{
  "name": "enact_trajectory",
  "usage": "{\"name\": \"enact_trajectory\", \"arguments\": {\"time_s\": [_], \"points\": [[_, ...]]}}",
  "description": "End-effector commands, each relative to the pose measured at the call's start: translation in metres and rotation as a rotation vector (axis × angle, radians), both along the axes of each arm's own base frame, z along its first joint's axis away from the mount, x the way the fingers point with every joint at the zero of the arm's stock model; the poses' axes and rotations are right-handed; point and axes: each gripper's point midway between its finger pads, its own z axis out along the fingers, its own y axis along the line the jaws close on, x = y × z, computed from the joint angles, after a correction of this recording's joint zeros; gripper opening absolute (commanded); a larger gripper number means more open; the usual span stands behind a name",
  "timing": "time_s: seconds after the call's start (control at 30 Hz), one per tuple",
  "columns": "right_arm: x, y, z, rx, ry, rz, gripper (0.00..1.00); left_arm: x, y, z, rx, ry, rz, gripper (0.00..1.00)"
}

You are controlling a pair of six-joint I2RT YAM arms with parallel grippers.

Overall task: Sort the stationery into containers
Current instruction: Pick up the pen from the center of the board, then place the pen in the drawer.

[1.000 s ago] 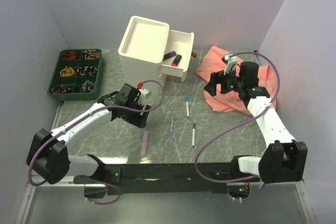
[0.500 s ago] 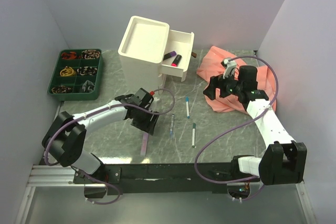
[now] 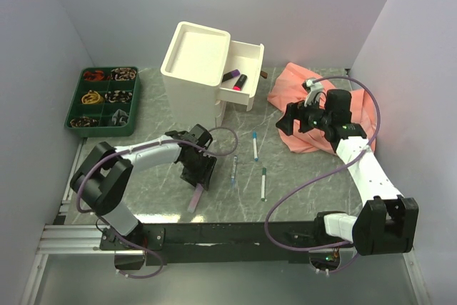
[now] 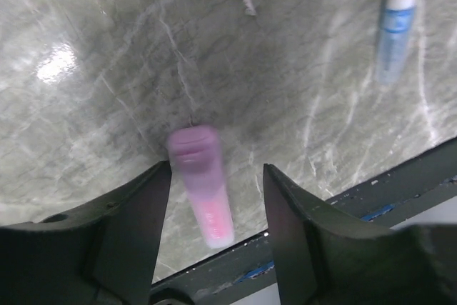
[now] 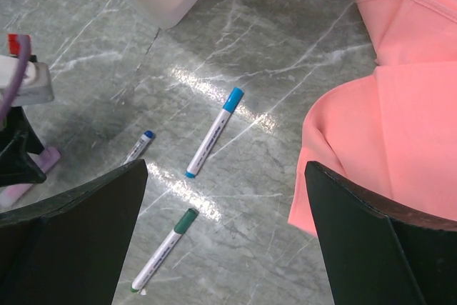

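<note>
1. Since 1 second ago, the left gripper (image 3: 198, 169) has swung from 9 o'clock of the table's middle towards 7 o'clock. It is now over the pink highlighter (image 3: 193, 199), and its jaws have narrowed.
2. In the left wrist view, the left gripper (image 4: 216, 169) has its jaws partly open on either side of the pink highlighter (image 4: 202, 191). The left finger is just beside it and a gap shows on the right.
3. The pink highlighter lies flat on the table, with a blue-capped pen (image 3: 234, 171) near it at 2 o'clock.
4. The right gripper (image 3: 291, 121) hovers with its jaws wide and holding nothing, beside the pink cloth (image 3: 318, 98) at 2 o'clock.
5. A second blue-capped pen (image 5: 212, 133) and a green-capped pen (image 5: 163, 248) lie apart on the table.
6. The cabinet (image 3: 193, 58) stands at 11 o'clock. Its open drawer (image 3: 246, 53) holds a purple highlighter (image 3: 230, 75) and a red-and-black marker (image 3: 240, 82).
7. A green tray (image 3: 133, 105) sits at 10 o'clock.
</note>
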Motion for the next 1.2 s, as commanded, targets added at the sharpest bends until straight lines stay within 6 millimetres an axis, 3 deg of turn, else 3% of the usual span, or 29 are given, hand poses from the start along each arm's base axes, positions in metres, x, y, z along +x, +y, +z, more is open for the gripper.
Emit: {"name": "enact_trajectory", "arguments": {"time_s": [0.0,0.23,0.27,0.3,0.37,0.47,0.5,0.6,0.67,0.7,0.77,0.93,0.97,1.0,1.03,1.07,1.1,1.13,1.17], "points": [[0.003,0.0,0.019,0.014,-0.065,0.003,1.0,-0.003,-0.002,-0.007,0.017,0.045,0.041,0.54],[0.005,-0.001,0.023,-0.011,-0.082,0.016,1.0,0.005,-0.005,-0.015,0.032,0.039,0.045,0.27],[0.004,-0.002,0.023,-0.01,-0.082,0.015,1.0,0.007,-0.007,-0.014,0.028,0.034,0.037,0.09],[0.004,-0.002,0.023,-0.008,-0.084,0.011,1.0,0.01,-0.008,-0.01,0.022,0.018,0.019,0.01],[0.003,-0.002,0.024,-0.003,-0.086,0.011,1.0,0.016,-0.013,0.003,-0.006,-0.012,-0.015,0.01],[0.003,-0.003,0.027,-0.009,-0.086,0.006,1.0,0.034,-0.023,0.04,-0.062,-0.117,-0.116,0.01],[0.004,-0.004,0.031,-0.017,-0.099,0.007,1.0,0.03,-0.024,0.055,-0.089,-0.118,-0.179,0.01],[0.007,-0.006,0.038,-0.035,-0.115,0.007,1.0,0.056,-0.041,0.115,-0.159,-0.239,-0.277,0.01],[0.01,-0.008,0.041,-0.041,-0.122,-0.001,1.0,0.07,-0.045,0.14,-0.18,-0.318,-0.308,0.01],[0.012,-0.008,0.041,-0.039,-0.121,-0.004,1.0,0.082,-0.056,0.166,-0.231,-0.394,-0.314,0.01],[0.016,-0.009,0.045,-0.034,-0.127,-0.018,1.0,0.106,-0.06,0.198,-0.243,-0.536,-0.307,0.01],[0.021,-0.009,0.051,-0.018,-0.135,-0.03,1.0,0.185,-0.083,0.296,-0.322,-1.015,-0.214,0.01],[0.022,-0.01,0.054,-0.018,-0.141,-0.032,1.0,0.2,-0.088,0.296,-0.298,-1.055,-0.221,0.01],[0.023,-0.011,0.054,-0.021,-0.143,-0.039,1.0,0.213,-0.092,0.322,-0.315,-1.126,-0.201,0.01],[0.023,-0.012,0.055,-0.021,-0.145,-0.04,1.0,0.227,-0.091,0.332,-0.314,-1.157,-0.175,0.01],[0.023,-0.013,0.055,-0.022,-0.142,-0.043,1.0,0.246,-0.098,0.324,-0.311,-1.151,-0.162,0.01],[0.022,-0.013,0.055,-0.023,-0.139,-0.043,1.0,0.257,-0.1,0.355,-0.344,-1.208,-0.133,0.01],[0.022,-0.013,0.055,-0.023,-0.137,-0.042,1.0,0.269,-0.098,0.36,-0.349,-1.221,-0.111,0.01],[0.02,-0.013,0.054,-0.021,-0.133,-0.04,1.0,0.284,-0.104,0.348,-0.341,-1.205,-0.104,0.01]]}}
